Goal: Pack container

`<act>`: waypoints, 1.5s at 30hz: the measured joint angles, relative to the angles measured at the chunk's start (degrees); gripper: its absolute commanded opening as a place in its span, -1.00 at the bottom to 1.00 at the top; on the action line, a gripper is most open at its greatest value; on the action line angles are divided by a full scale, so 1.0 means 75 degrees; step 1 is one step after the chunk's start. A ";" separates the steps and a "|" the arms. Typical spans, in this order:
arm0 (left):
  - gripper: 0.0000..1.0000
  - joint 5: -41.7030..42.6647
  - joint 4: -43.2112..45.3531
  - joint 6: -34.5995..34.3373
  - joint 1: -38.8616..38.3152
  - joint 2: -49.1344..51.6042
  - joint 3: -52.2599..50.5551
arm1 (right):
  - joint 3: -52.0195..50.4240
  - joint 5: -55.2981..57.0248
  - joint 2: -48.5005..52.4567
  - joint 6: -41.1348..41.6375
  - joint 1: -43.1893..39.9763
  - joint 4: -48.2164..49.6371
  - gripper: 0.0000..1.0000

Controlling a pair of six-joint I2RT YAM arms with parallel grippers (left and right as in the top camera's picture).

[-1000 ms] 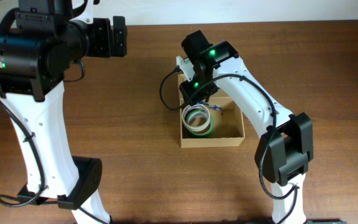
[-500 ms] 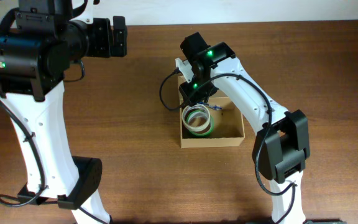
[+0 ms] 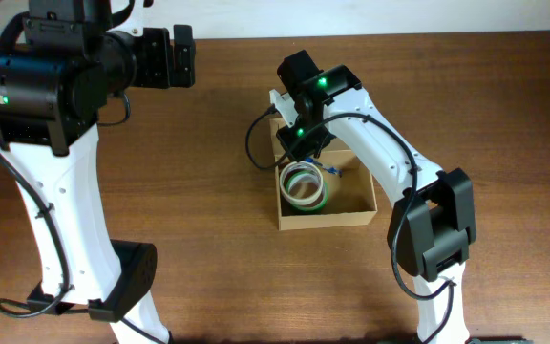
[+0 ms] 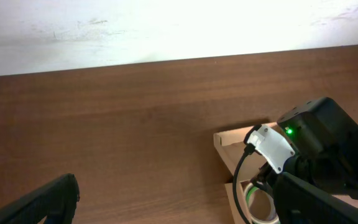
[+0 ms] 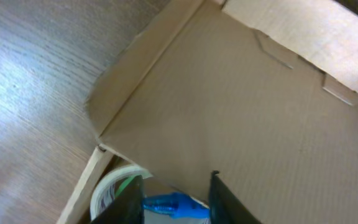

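Observation:
The container is a tan cardboard box at mid table. Its flap lid stands up at the back left and fills the right wrist view. Inside lie stacked tape rolls, white over green, and a small blue item. My right gripper is at the box's back-left corner, against the flap. In the right wrist view its fingers are apart at the flap's lower edge, with the blue item and a tape roll showing below. My left gripper is open and empty, raised far left of the box.
The left wrist view shows its own fingers spread wide over bare wood, the box flap and the right arm's wrist. The right arm's elbow hangs right of the box. A white wall runs along the table's back edge.
The right arm has shifted a little to the left at the elbow. The gripper stays at the flap. The left arm has not moved.

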 measured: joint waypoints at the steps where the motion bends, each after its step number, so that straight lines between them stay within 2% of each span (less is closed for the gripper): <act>1: 0.99 0.0000 0.0000 0.0000 0.0000 0.0000 0.0000 | 0.0000 -0.0003 0.0000 0.0009 0.0000 -0.0003 -0.46; 16: 0.99 0.0000 0.0003 0.0000 0.0000 0.0000 0.0000 | 0.0000 -0.0003 0.0015 0.0006 0.0000 0.0000 -0.64; 26: 0.99 0.0000 0.0000 0.0000 0.0000 0.0000 0.0000 | 0.0000 -0.0006 0.0015 0.0017 0.0000 -0.0020 -0.62; 28: 0.99 0.0000 0.0000 0.0000 0.0000 0.0000 0.0000 | 0.0000 -0.0006 0.0015 0.0026 0.0000 -0.0082 -0.53; 31: 0.99 0.0000 0.0000 0.0000 0.0000 0.0000 0.0000 | 0.0000 -0.0009 0.0015 0.0119 0.0000 -0.0175 -0.53; 34: 0.99 0.0000 0.0000 0.0000 0.0000 0.0000 0.0000 | 0.0000 -0.0020 0.0015 0.0242 0.0000 -0.0268 -0.91; 45: 0.99 0.0000 0.0000 0.0000 0.0000 0.0000 0.0000 | 0.0017 -0.0038 0.0015 0.0405 0.0000 -0.0353 -0.92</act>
